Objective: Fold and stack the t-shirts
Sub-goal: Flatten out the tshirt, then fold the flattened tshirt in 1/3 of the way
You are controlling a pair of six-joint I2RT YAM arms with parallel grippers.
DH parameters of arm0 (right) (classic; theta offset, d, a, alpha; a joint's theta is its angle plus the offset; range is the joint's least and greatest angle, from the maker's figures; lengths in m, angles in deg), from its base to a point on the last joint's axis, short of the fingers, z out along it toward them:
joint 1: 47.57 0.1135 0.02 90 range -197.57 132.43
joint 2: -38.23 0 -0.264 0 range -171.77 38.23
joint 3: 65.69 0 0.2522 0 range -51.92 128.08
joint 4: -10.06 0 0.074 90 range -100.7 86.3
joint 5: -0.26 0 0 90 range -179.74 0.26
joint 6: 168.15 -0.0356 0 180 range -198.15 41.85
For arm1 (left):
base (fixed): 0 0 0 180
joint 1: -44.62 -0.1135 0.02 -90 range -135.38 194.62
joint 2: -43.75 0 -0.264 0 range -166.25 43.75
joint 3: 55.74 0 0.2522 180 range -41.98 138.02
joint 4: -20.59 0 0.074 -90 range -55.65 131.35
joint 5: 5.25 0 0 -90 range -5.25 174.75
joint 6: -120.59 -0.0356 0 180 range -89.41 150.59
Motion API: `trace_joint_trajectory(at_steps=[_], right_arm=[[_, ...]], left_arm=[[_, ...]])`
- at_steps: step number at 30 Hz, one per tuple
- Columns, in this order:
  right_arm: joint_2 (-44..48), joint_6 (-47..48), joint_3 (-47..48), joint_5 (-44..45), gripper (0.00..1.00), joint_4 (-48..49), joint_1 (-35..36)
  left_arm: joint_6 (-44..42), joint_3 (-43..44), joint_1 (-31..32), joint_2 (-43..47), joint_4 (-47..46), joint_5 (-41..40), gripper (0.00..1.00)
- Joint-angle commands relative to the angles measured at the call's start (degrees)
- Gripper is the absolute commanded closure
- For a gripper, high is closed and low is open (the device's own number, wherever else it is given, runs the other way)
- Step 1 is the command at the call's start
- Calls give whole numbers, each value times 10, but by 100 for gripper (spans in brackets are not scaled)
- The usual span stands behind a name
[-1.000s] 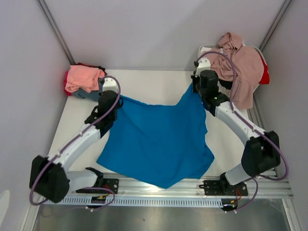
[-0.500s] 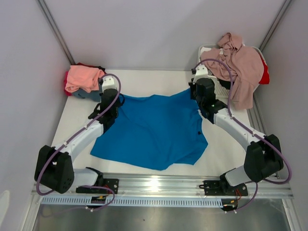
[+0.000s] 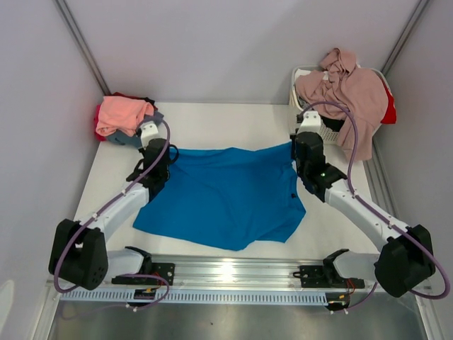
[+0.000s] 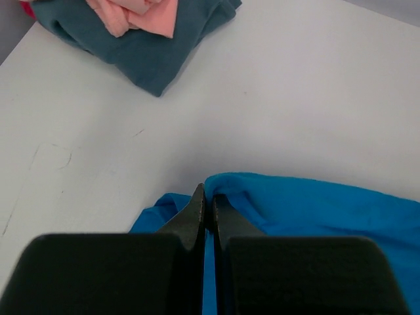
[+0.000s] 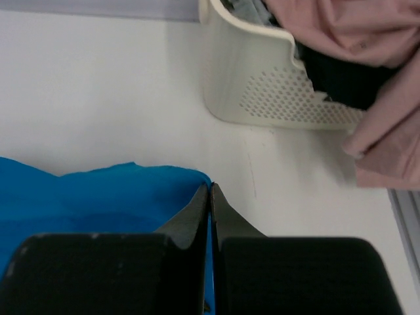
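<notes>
The bright blue t-shirt (image 3: pixel 223 195) lies spread on the white table between the arms. My left gripper (image 3: pixel 160 157) is shut on its far left corner, with blue cloth (image 4: pixel 315 203) pinched between the jaws (image 4: pixel 209 197). My right gripper (image 3: pixel 300 150) is shut on the far right corner, with blue cloth (image 5: pixel 98 190) at the jaw tips (image 5: pixel 209 190). A pile with a salmon pink shirt (image 3: pixel 122 113) on a slate blue-grey one (image 4: pixel 157 49) lies at the back left. A dusty mauve-pink shirt (image 3: pixel 354 95) hangs over the white basket (image 5: pixel 262 85).
The basket (image 3: pixel 311 78) stands at the back right corner, close behind my right gripper, with dark and red cloth inside. Grey walls close in the table on three sides. A metal rail (image 3: pixel 233 273) runs along the near edge.
Both grippers have lowered and moved the blue shirt's far edge toward the near side and down. The shirt, which hung over the near rail, now lies flatter and wholly on the table.
</notes>
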Motion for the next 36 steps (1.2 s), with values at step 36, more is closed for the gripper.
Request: trace_joint_trajectory(at_steps=[36], right_arm=[[103,-235,-162,51,100,-148,47]], left_arm=[[148,-86,-103,138,-2,74,100]])
